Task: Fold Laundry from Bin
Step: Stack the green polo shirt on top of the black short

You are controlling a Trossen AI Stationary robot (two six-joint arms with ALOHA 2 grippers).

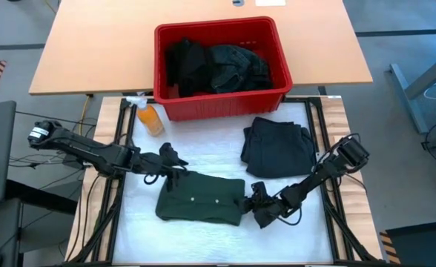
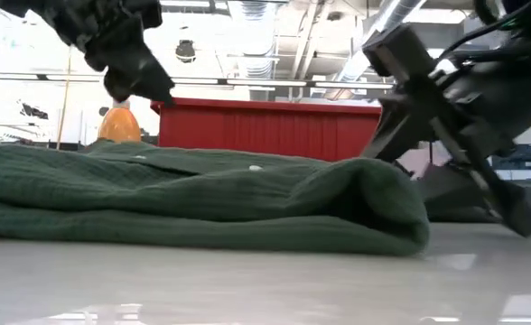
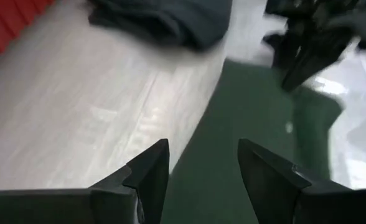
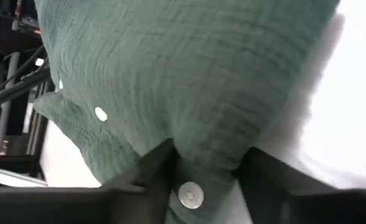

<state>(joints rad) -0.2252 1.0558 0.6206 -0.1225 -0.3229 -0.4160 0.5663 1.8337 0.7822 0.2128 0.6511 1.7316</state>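
Observation:
A dark green button shirt (image 1: 199, 196) lies folded on the white mat at the table's middle. My right gripper (image 1: 253, 199) is at the shirt's right end, closing on it. My left gripper (image 1: 175, 159) hangs open just above the shirt's far left corner, and in its wrist view (image 3: 201, 155) nothing is between its fingers. A folded near-black garment (image 1: 277, 148) lies flat on the mat to the far right. The red bin (image 1: 225, 104) stands behind, with more dark laundry (image 1: 222, 67) inside. My right gripper is about to pinch the folded right end of the green shirt (image 4: 198, 171) between its two fingers (image 4: 152, 174), where a white button (image 4: 190, 195) shows. It comes from the table's right, slanting down. The shirt lies flat on the mat, several layers thick at the fold.
A small orange spray bottle (image 1: 150, 117) stands at the bin's near left corner, close to my left arm. The mat's dark frame (image 1: 323, 141) runs along both sides. Bare mat lies in front of the shirt.

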